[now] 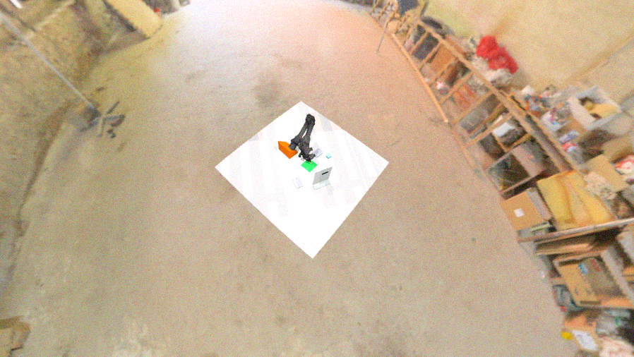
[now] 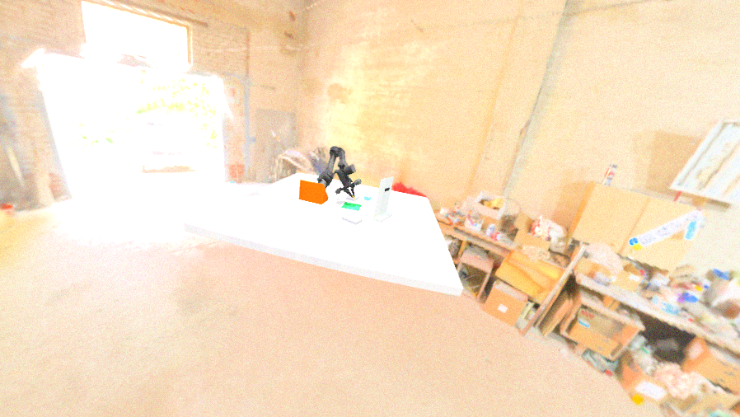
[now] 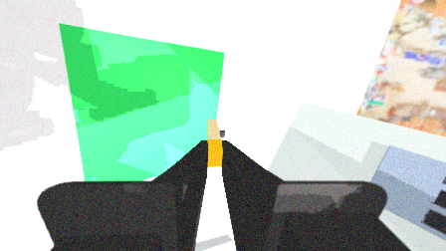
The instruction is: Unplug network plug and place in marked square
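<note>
My gripper (image 1: 310, 160) (image 2: 353, 196) is shut on the small yellow plug (image 3: 214, 153), which points away from the fingers, with a small dark bit beside its tip. The green marked square (image 1: 309, 166) (image 2: 351, 206) (image 3: 134, 107) lies on the table. In the wrist view the plug's tip overlaps the square's right edge; in the top view the fingertips are at its back corner. How high the plug is above the table is unclear. The upright panel (image 1: 321, 176) (image 2: 382, 200) (image 3: 309, 144) stands apart from the plug, with dark socket openings. The plug's tab cannot be made out.
An orange block (image 1: 286, 149) (image 2: 312, 192) stands close to the arm. A small cyan block (image 1: 328, 156) (image 2: 367, 198) lies behind the panel. A pale flat box (image 1: 297, 182) (image 2: 352, 219) lies in front of the square. A greyish item (image 1: 317, 152) lies beside the gripper.
</note>
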Motion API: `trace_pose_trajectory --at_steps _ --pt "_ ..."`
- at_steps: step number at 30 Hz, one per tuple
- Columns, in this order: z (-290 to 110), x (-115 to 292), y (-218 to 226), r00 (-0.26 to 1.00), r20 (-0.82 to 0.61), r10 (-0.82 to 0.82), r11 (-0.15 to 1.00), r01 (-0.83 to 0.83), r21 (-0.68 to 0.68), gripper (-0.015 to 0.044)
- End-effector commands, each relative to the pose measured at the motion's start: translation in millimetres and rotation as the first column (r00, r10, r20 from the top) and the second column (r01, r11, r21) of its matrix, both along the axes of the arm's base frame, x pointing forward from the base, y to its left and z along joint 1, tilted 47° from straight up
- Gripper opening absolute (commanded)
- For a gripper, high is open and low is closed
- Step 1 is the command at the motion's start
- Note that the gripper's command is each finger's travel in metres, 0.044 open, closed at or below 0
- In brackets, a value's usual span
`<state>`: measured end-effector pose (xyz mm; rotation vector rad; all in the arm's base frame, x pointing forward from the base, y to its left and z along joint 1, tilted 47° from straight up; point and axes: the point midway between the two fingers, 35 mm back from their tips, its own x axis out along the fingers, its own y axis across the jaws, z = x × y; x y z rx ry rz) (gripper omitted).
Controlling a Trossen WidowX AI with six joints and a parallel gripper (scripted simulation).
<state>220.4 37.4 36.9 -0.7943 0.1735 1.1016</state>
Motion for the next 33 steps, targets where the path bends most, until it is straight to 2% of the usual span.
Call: trace_pose_trajectory --at_steps 1,33 --pt "-3.7 0.1 1.7 1.000 -0.005 -0.003 1.000 0.003 -0.005 0.0000" --pt "-22.9 -2.2 20.9 1.000 -0.007 -0.003 1.000 0.003 -0.009 0.0000"
